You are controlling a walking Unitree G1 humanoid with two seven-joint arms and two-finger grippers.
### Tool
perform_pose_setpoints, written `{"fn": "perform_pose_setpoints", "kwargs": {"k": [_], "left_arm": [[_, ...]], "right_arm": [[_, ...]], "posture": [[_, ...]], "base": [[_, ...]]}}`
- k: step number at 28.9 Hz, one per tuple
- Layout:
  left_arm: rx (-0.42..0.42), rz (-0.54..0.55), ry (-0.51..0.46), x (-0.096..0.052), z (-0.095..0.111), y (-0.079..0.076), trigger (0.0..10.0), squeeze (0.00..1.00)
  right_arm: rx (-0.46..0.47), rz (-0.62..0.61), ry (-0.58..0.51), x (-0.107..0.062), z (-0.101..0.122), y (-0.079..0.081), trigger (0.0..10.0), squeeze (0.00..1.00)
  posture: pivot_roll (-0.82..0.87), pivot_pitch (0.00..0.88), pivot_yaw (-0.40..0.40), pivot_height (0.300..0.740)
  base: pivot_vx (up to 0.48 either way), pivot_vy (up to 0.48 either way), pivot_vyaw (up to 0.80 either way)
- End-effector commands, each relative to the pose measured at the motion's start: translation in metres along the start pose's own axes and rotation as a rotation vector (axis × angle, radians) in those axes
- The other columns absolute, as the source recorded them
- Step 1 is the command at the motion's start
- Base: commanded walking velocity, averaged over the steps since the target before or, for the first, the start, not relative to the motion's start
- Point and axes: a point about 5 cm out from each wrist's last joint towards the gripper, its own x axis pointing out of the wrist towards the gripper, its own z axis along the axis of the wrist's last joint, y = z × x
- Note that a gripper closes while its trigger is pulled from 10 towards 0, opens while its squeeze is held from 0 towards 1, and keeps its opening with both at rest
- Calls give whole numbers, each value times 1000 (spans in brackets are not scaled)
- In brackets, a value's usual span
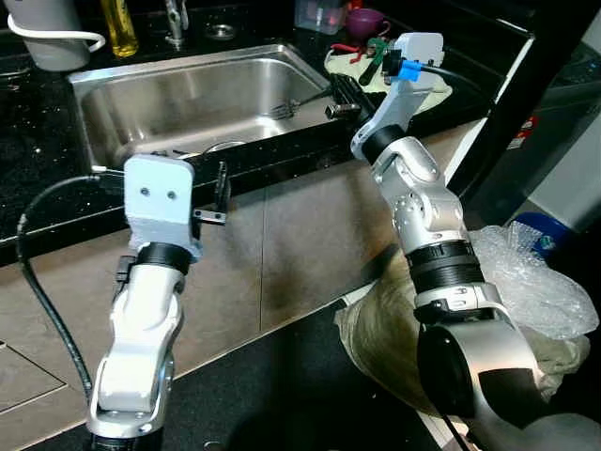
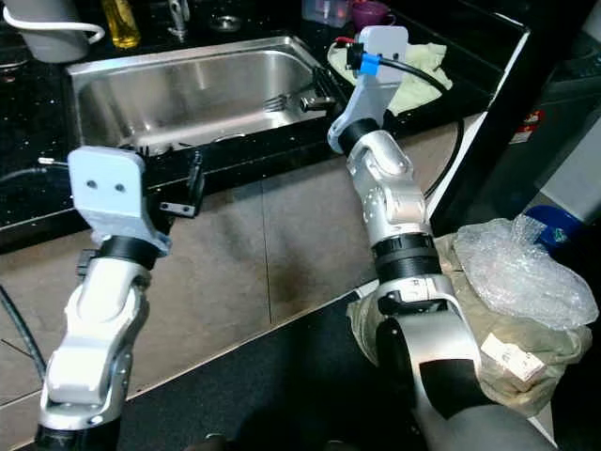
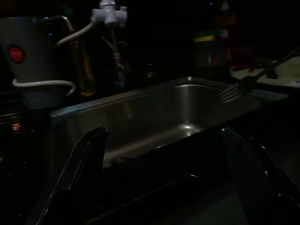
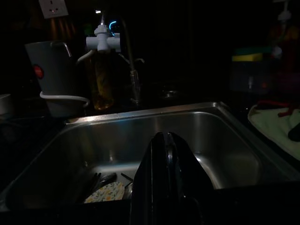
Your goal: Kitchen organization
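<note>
A metal fork (image 1: pixel 293 105) hangs level over the right rim of the steel sink (image 1: pixel 122 113), tines pointing into the basin. My right gripper (image 1: pixel 344 95) is shut on the fork's handle end; in the right wrist view its black fingers (image 4: pixel 164 178) are pressed together above the basin. My left gripper (image 1: pixel 222 191) is open, low in front of the counter edge by the sink's front rim, with nothing between its fingers (image 3: pixel 79 173). A patterned plate (image 4: pixel 106 192) and some dark utensils lie in the sink bottom.
A grey water filter, a yellow bottle (image 1: pixel 120 26) and the tap (image 1: pixel 174 21) stand behind the sink. A pale green cloth (image 1: pixel 434 89), a purple cup (image 1: pixel 366 21) and a clear tub (image 1: pixel 319 14) sit to the right. A stuffed bag (image 1: pixel 526 282) lies on the floor.
</note>
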Motion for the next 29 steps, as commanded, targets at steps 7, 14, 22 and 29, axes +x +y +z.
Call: {"fn": "perform_pose_setpoints", "kwargs": {"k": [7,14,22,29], "left_arm": [[30,25,-19,3,5,8,10000,0],[32,19,-18,3,5,8,10000,0],[32,16,-20,3,5,8,10000,0],[31,13,-20,3,6,7,10000,0]], "right_arm": [[13,11,-11,-1,2,1,10000,0],[28,57,-46,-2,5,6,10000,0],[32,79,-59,-3,7,7,10000,0],[31,65,-65,-3,8,6,10000,0]], "posture": [[73,33,-72,732],[77,34,-74,732],[77,32,-72,732],[77,30,-71,732]], "base": [[331,0,0],[374,0,0],[378,0,595],[377,0,523]]}}
